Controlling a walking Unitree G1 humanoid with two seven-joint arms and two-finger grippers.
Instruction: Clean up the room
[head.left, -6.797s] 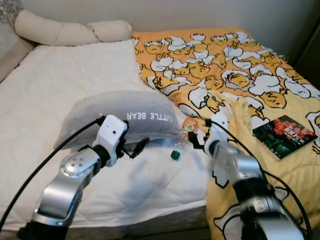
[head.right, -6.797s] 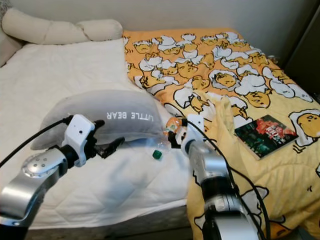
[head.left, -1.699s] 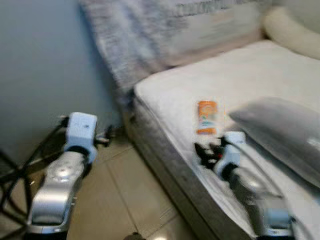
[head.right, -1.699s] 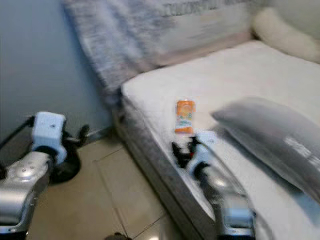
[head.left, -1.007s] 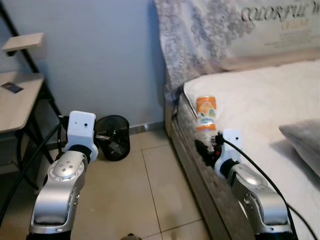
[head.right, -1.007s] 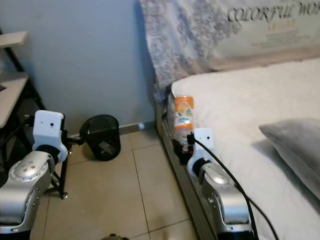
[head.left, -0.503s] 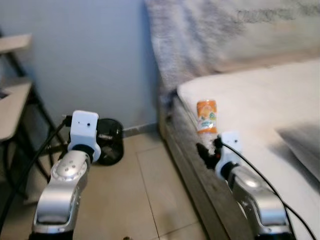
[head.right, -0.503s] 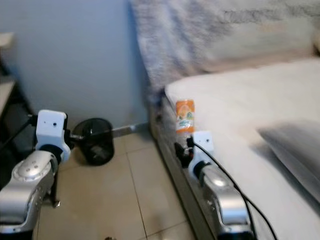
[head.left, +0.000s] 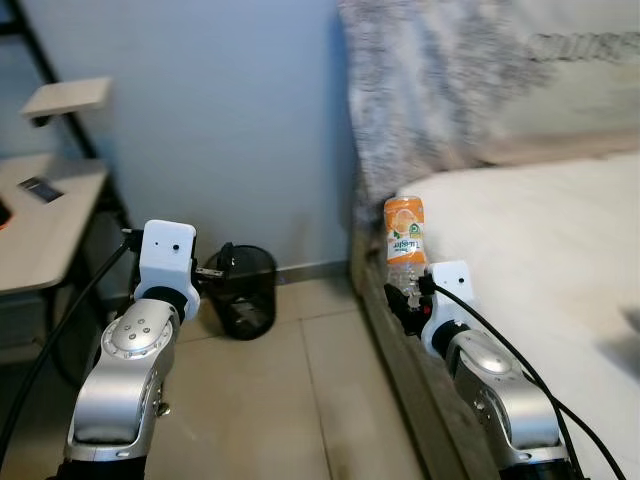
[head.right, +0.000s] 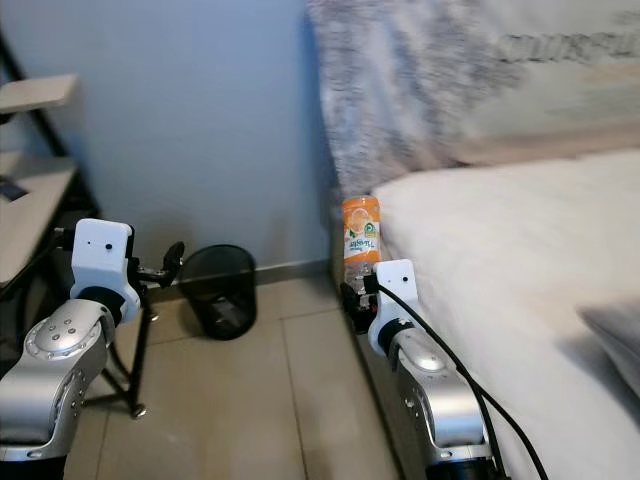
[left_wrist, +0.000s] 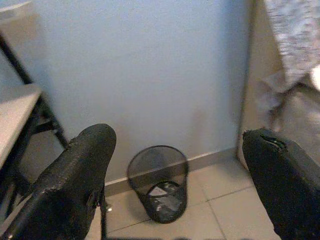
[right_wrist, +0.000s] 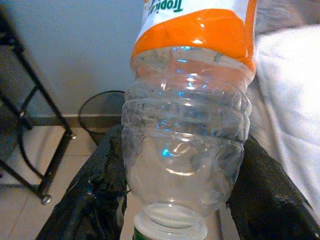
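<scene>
Bed with white cover on the right, patterned fabric at its head against the blue wall. Tabletop on black frame at far left. Black mesh wastebasket on the tiled floor by the wall, some scraps inside. Left gripper raised, jaws spread wide, empty, aimed at the wastebasket. Right gripper at bed edge, jaws pinching clear orange-labelled bottle, held cap-down.
</scene>
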